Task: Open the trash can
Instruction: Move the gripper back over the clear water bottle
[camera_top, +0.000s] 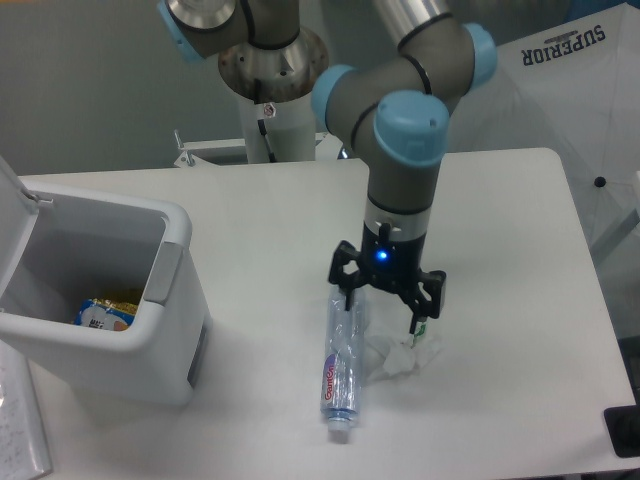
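Observation:
The white trash can (175, 330) stands at the table's left with its lid (14, 215) swung up and back, so the inside shows. A yellow snack packet (102, 311) lies at its bottom. My gripper (384, 310) hangs open well to the right of the can, its fingers spread well above the table. One fingertip is above the top of a clear plastic bottle (343, 360) that lies flat, the other over crumpled white wrapping (405, 357). Nothing is held between the fingers.
A white umbrella-like cover (560, 110) with the word SUPERIOR stands past the table's far right corner. The arm's base column (275, 125) rises behind the table's back edge. A dark object (625, 430) sits at the right front corner.

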